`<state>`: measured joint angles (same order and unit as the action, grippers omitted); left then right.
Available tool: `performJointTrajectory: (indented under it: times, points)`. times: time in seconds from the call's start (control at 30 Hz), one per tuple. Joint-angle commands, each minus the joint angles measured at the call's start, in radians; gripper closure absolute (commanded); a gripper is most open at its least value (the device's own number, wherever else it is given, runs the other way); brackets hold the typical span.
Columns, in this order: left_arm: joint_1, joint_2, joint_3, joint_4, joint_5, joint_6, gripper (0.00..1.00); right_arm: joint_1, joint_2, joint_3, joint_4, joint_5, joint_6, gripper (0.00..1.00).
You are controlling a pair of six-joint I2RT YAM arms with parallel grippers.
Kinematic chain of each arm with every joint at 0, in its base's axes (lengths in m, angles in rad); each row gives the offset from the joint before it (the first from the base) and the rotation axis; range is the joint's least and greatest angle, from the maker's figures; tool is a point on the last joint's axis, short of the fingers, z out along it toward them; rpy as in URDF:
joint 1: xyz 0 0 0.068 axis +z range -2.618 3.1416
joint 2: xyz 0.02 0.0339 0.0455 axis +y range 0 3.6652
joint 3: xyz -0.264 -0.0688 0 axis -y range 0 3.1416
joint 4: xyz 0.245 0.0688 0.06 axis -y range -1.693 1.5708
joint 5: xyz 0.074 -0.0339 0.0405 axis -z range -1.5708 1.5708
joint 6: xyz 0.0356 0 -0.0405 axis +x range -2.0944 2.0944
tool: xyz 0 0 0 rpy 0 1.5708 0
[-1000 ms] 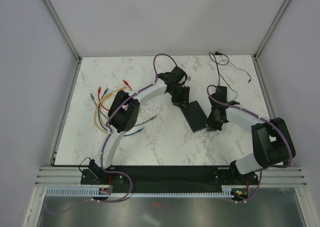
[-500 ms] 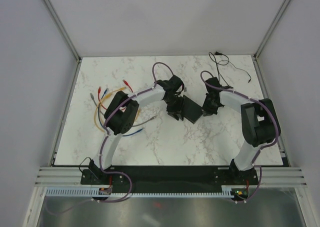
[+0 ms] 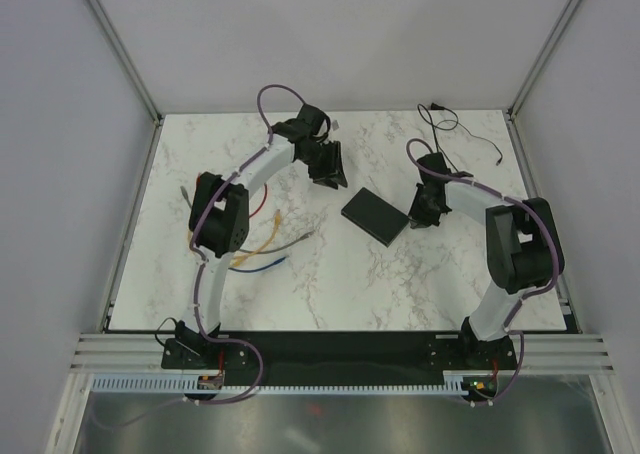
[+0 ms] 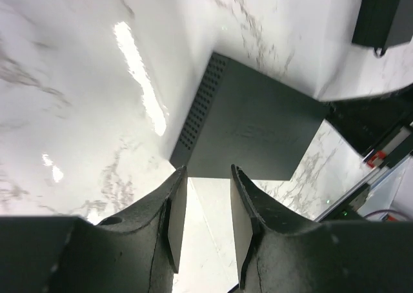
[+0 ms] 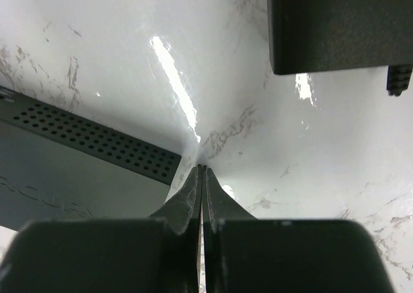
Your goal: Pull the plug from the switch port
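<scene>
The switch point(image 3: 375, 216) is a flat black box lying at the table's middle, with no cable showing in it. My left gripper point(image 3: 328, 166) is open and empty, behind and to the left of the switch and apart from it. In the left wrist view the switch point(image 4: 251, 122) lies just beyond my open gripper point(image 4: 205, 177). My right gripper point(image 3: 421, 214) is shut at the switch's right end. In the right wrist view its tips point(image 5: 202, 170) meet on the marble beside the switch's vented edge point(image 5: 77, 138). No plug shows in either gripper.
A black power brick point(image 5: 335, 25) lies just beyond my right gripper, and its thin black cord point(image 3: 450, 124) runs to the back right corner. Several loose coloured cables point(image 3: 262, 246) lie at the left by my left arm. Walls enclose the table.
My left arm has swung away from the switch toward the back left. The switch has turned and now lies free. My right gripper stays at its right end.
</scene>
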<state>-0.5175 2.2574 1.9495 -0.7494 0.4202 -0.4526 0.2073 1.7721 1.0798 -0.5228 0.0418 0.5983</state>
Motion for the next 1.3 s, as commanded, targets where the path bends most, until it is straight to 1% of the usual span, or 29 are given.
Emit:
performJointTrajectory:
  times: [0.0, 0.17, 0.2, 0.27, 0.3, 0.37, 0.5, 0.6, 0.77, 0.93, 1.07, 1.27]
  points:
    - [0.011, -0.003, 0.081, 0.002, 0.049, -0.029, 0.60, -0.002, -0.057, -0.030, 0.027, -0.031, 0.012, 0.98]
    - [0.011, 0.071, 0.118, -0.001, 0.048, -0.058, 0.60, -0.002, -0.063, -0.050, 0.053, -0.040, 0.037, 0.98]
    - [0.011, 0.085, 0.126, 0.001, 0.058, -0.061, 0.63, -0.002, -0.057, -0.052, 0.058, -0.074, 0.038, 0.98]
    - [0.011, 0.117, 0.126, 0.001, 0.063, -0.072, 0.66, 0.000, -0.051, -0.057, 0.064, -0.080, 0.049, 0.98]
    - [0.010, 0.123, 0.121, -0.001, 0.060, -0.074, 0.69, -0.002, -0.049, -0.058, 0.069, -0.085, 0.052, 0.98]
    - [0.010, 0.131, 0.112, -0.001, 0.055, -0.075, 0.72, 0.000, -0.048, -0.060, 0.078, -0.086, 0.060, 0.98]
    - [0.005, 0.123, 0.091, 0.001, 0.037, -0.061, 0.82, 0.000, -0.039, -0.052, 0.093, -0.086, 0.070, 0.98]
    - [0.002, 0.110, 0.063, 0.001, 0.035, -0.052, 0.85, 0.000, -0.014, -0.035, 0.098, -0.094, 0.070, 0.98]
    - [-0.018, 0.097, 0.023, -0.001, 0.034, -0.043, 0.86, 0.000, 0.029, 0.002, 0.109, -0.099, 0.064, 0.98]
    - [-0.061, 0.082, -0.011, 0.001, 0.040, -0.034, 0.88, -0.002, 0.058, 0.045, 0.107, -0.099, 0.055, 0.98]
    - [-0.091, 0.065, -0.037, 0.004, 0.043, -0.038, 0.88, -0.005, 0.099, 0.107, 0.107, -0.109, 0.044, 0.98]
    - [-0.104, 0.064, -0.017, 0.008, 0.048, -0.047, 0.88, -0.008, 0.171, 0.195, 0.092, -0.137, 0.026, 0.98]
